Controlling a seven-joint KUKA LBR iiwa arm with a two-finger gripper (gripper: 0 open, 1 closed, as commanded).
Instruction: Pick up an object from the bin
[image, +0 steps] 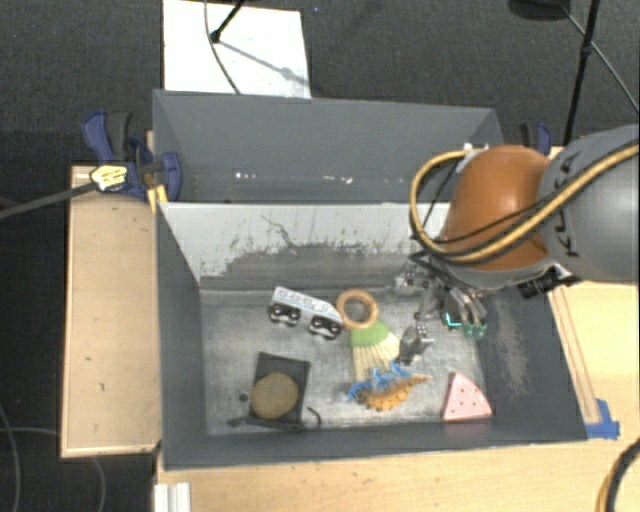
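toy car (305, 309) white | ring (357, 307) tan | brush (374, 347) pale green | wedge (465, 398) pink, dotted | bin (230, 335) grey

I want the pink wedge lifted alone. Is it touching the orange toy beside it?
Apart. The camera view shows a strip of bare bin floor between the pink wedge and the orange toy.
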